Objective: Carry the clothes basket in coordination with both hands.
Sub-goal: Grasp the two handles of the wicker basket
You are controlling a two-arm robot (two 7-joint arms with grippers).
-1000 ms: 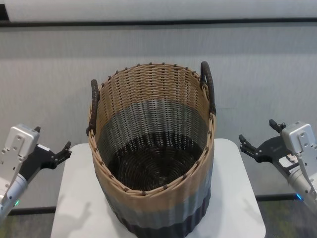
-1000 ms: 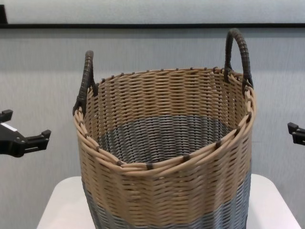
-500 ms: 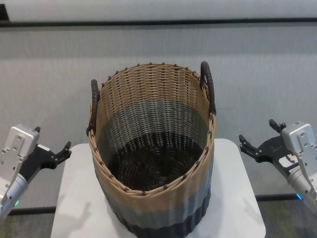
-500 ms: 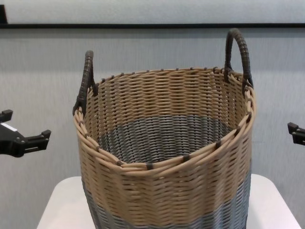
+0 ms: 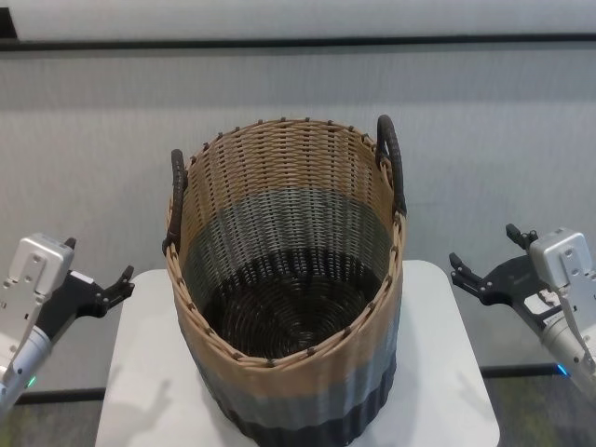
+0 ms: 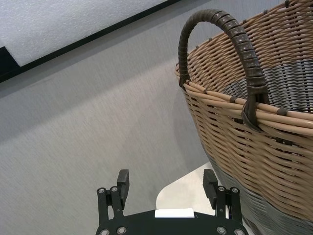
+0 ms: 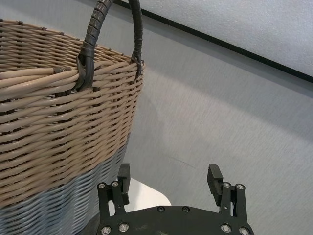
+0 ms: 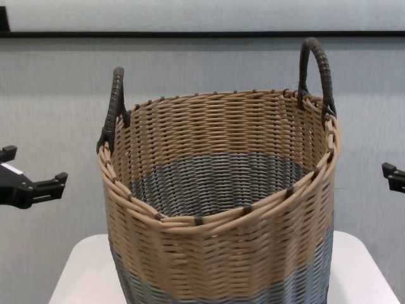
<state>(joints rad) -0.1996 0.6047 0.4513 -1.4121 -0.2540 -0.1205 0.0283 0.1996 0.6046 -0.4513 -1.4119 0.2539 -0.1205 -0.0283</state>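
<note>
The clothes basket (image 5: 298,382) stands upright and empty on a small white table (image 5: 140,391); its bands run tan, grey, dark brown. Its dark wrapped handles stick up at the left (image 5: 175,200) and right (image 5: 394,168) of the rim. My left gripper (image 5: 100,261) is open and empty, level with the table's left edge and apart from the basket. The left wrist view shows the left gripper (image 6: 166,176) below the near handle (image 6: 230,44). My right gripper (image 5: 482,247) is open and empty, right of the table. The right wrist view shows the right gripper (image 7: 169,171) below the other handle (image 7: 115,29).
A grey wall (image 5: 484,130) with a black strip stands close behind the table. The table's top is much wider than the basket. Floor shows at both lower corners of the head view.
</note>
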